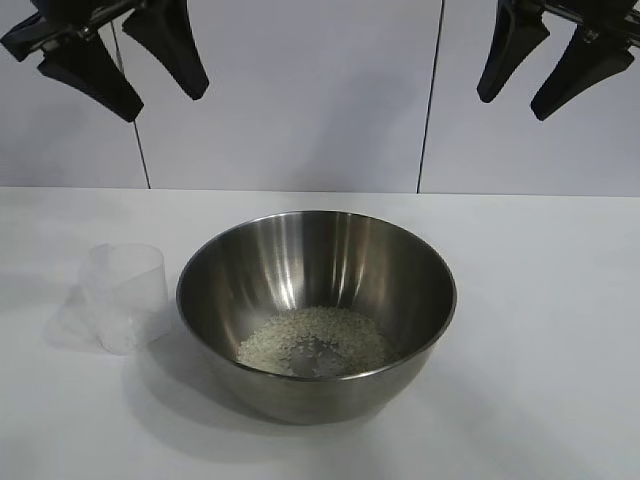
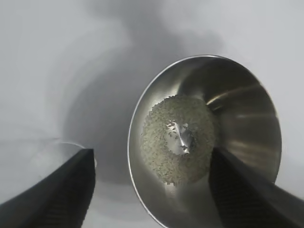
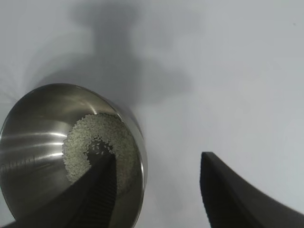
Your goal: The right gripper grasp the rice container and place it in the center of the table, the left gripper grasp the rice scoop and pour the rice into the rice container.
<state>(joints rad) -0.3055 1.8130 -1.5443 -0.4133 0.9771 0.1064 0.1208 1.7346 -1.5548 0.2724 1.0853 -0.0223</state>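
The rice container (image 1: pixel 316 262), a large shiny steel bowl, stands in the middle of the white table (image 1: pixel 540 300). Rice (image 1: pixel 340 333) lies in a ring on its bottom. It also shows in the left wrist view (image 2: pixel 247 114) and the right wrist view (image 3: pixel 33 142). The rice scoop (image 1: pixel 125 296), a translucent plastic cup, stands upright and looks empty just left of the bowl. My left gripper (image 1: pixel 165 95) hangs open and empty high at the upper left. My right gripper (image 1: pixel 514 102) hangs open and empty high at the upper right.
A white panelled wall (image 1: pixel 320 90) rises behind the table. Bare table shows to the right of the bowl (image 1: pixel 560 360).
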